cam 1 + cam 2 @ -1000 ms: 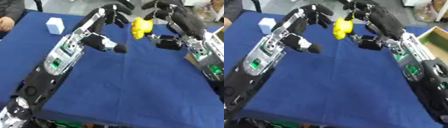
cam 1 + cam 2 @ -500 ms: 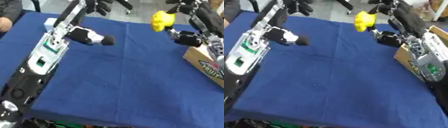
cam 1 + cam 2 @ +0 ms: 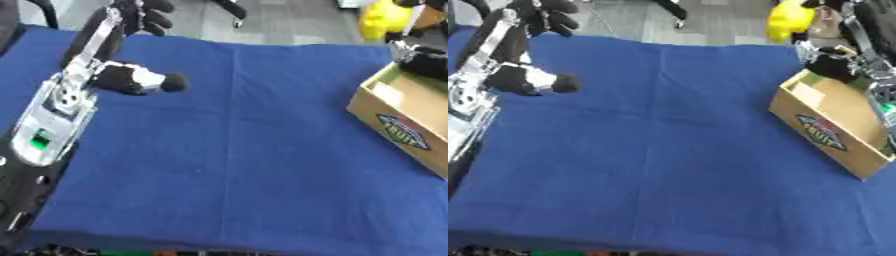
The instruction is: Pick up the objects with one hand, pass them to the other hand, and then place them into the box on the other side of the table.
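One yellow object (image 3: 790,20), rounded and glossy with its exact form blurred, is held up by the right hand (image 3: 826,11) beyond the table's far right corner, just past the cardboard box (image 3: 833,122). That hand is cropped at the frame top. The left hand (image 3: 144,12) is raised at far left, fingers curled, empty.

Yellow object (image 3: 789,19) held aloft just beyond the open cardboard box (image 3: 829,125)

Yellow object (image 3: 791,20) (blue table (image 3: 667,150))
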Action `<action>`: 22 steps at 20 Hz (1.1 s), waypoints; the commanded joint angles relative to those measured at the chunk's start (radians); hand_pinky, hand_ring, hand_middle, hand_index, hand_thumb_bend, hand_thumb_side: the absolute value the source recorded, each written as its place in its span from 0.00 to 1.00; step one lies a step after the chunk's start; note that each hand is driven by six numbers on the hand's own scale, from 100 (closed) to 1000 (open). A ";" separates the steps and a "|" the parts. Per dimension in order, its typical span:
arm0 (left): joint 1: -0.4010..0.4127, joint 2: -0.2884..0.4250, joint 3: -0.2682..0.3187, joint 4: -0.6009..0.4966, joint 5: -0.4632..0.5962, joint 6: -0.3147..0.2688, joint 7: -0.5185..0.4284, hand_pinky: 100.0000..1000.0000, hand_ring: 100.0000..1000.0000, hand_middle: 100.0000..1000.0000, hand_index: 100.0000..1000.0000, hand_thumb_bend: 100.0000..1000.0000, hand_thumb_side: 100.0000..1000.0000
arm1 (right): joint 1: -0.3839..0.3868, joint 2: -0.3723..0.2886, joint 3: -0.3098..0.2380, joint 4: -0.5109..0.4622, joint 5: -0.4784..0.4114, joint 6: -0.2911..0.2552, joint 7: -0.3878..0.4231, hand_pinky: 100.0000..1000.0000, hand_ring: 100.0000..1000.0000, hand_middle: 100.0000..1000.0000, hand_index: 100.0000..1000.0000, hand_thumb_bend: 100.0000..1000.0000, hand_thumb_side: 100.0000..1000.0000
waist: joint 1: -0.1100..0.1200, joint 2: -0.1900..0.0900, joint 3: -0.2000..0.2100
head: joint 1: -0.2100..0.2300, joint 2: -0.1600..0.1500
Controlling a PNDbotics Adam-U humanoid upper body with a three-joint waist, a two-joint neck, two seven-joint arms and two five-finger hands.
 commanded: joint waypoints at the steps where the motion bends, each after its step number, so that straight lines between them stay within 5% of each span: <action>1: 0.000 0.030 0.023 -0.003 0.002 -0.006 0.017 0.64 0.64 0.68 0.72 0.96 0.42 | -0.002 -0.055 -0.064 0.036 -0.026 0.041 -0.034 0.90 0.78 0.77 0.21 0.00 0.00 | -0.012 -0.008 -0.003 | -0.064 -0.020; 8: 0.019 0.029 0.034 0.007 0.002 -0.014 0.027 0.64 0.63 0.67 0.72 0.96 0.42 | -0.001 -0.042 -0.131 0.198 -0.030 0.086 -0.092 0.92 0.79 0.80 0.22 0.00 0.00 | -0.005 -0.004 -0.005 | -0.130 -0.025; 9: 0.021 0.028 0.034 0.008 0.003 -0.016 0.026 0.64 0.63 0.67 0.72 0.96 0.42 | -0.004 -0.037 -0.137 0.228 -0.037 0.095 -0.097 0.93 0.80 0.81 0.22 0.00 0.09 | -0.004 -0.004 -0.005 | -0.133 -0.024; 12: 0.025 0.027 0.035 0.009 0.005 -0.019 0.023 0.64 0.63 0.67 0.72 0.96 0.42 | -0.016 -0.027 -0.142 0.289 -0.058 0.098 -0.109 0.93 0.80 0.81 0.22 0.00 0.09 | -0.003 -0.004 -0.005 | -0.135 -0.023; 13: 0.026 0.023 0.036 0.008 0.007 -0.020 0.024 0.64 0.63 0.67 0.72 0.96 0.42 | -0.020 -0.018 -0.150 0.327 -0.068 0.111 -0.109 0.94 0.81 0.84 0.25 0.00 0.25 | -0.001 -0.004 -0.002 | -0.142 -0.024; 19: 0.031 0.014 0.038 0.008 0.015 -0.026 0.021 0.64 0.63 0.67 0.72 0.96 0.42 | -0.068 0.026 -0.176 0.536 -0.066 0.126 -0.102 0.96 0.83 0.87 0.35 0.00 0.20 | 0.004 -0.002 0.011 | -0.155 -0.019; 22: 0.031 0.008 0.039 0.008 0.017 -0.028 0.022 0.64 0.63 0.67 0.72 0.96 0.43 | -0.086 0.045 -0.184 0.625 -0.046 0.133 -0.082 0.97 0.85 0.91 0.47 0.00 0.14 | 0.005 -0.002 0.016 | -0.158 -0.020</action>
